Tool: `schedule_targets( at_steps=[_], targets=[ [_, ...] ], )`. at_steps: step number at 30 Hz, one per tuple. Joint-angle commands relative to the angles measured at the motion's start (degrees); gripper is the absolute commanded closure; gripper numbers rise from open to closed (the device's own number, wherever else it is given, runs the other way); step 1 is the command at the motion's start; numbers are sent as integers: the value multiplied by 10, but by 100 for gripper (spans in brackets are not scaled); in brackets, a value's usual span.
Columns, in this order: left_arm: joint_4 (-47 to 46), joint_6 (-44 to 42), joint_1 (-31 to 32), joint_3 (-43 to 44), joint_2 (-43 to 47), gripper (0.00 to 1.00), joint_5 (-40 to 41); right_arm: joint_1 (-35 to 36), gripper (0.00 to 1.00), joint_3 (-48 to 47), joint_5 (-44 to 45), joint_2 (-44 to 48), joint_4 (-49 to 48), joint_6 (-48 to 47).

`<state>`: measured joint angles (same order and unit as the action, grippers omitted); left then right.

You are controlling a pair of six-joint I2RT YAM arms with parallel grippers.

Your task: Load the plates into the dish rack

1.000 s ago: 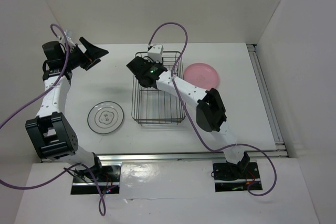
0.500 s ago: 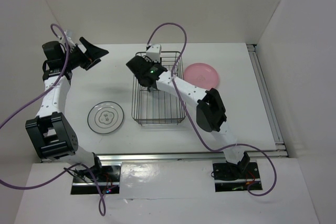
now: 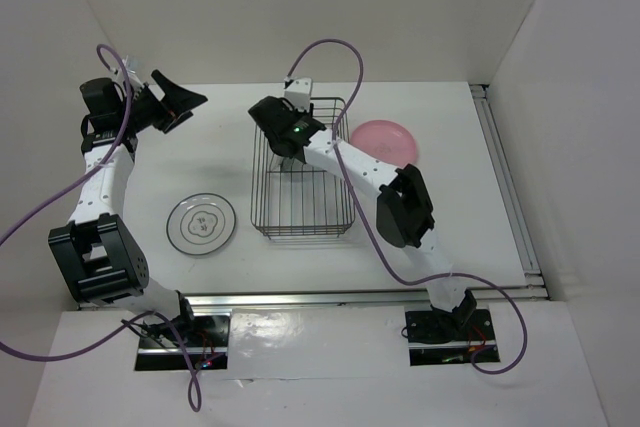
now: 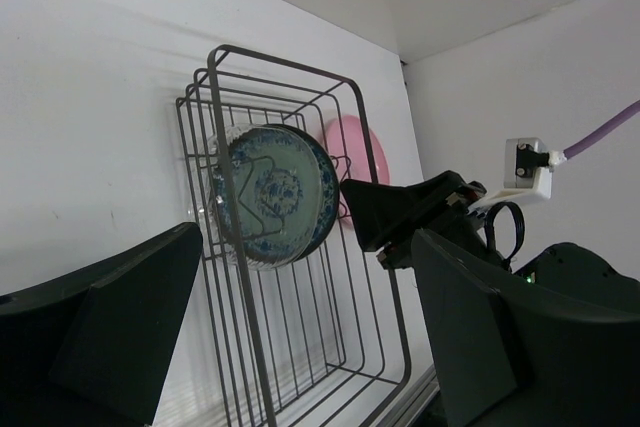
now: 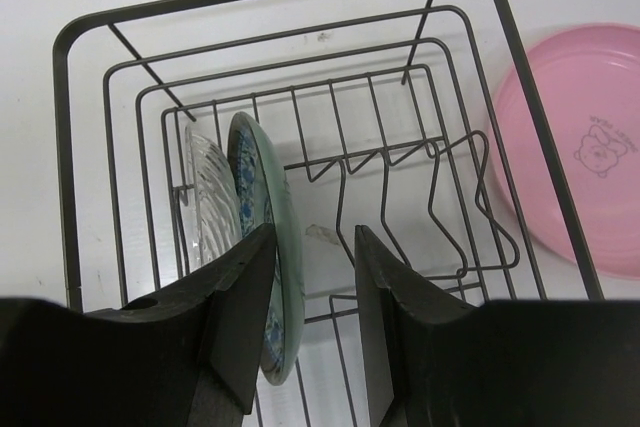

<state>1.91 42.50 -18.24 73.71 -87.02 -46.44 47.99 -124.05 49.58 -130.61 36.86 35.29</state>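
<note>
The dark wire dish rack (image 3: 300,234) sits mid-table. A small teal-blue patterned plate (image 5: 262,187) stands upright on edge in its far end, with a small clear wavy glass plate (image 5: 212,197) just to its left. My right gripper (image 5: 313,237) hovers over the rack, open. Its left finger is beside the teal plate's rim, which stands in the gap between the fingers. The pink plate (image 3: 385,140) lies flat to the right of the rack. A clear glass plate with a dark ringed rim (image 3: 201,224) lies flat to its left. My left gripper (image 3: 190,110) is raised at the far left, wide open and holding nothing.
White walls close in the table at the back and on both sides. A metal rail (image 3: 370,297) runs along the near edge. The right arm's purple cable (image 3: 325,47) loops above the rack. Upright divider prongs (image 5: 440,187) stand in the rack's middle.
The right gripper's fingers have spread wider beside the teal plate, and the gripper has shifted slightly toward the back of the rack. The left arm has not moved.
</note>
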Motion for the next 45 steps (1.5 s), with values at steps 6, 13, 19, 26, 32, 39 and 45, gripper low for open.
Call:
schedule_targets(
  at_steps=[6,13,19,26,32,39,45],
  targets=[
    [-33,8,-2,-1,14,0,-19,1,55,-8,-23,67,-29,-8],
    [26,-15,-2,10,8,0,57,1,51,112,-84,208,-123,-63],
    [85,-33,-2,15,26,0,158,-7,27,206,-126,370,-116,-136],
    [237,-34,3,9,98,0,320,-92,1,326,-247,555,-111,-161],
    [280,-41,3,-47,168,0,366,-127,1,361,-341,574,-111,-186],
    [254,54,3,-226,339,1,310,-170,1,448,-469,627,-176,-174],
    [358,123,-2,-249,438,2,373,-170,1,472,-482,659,-182,-168]
  ],
)
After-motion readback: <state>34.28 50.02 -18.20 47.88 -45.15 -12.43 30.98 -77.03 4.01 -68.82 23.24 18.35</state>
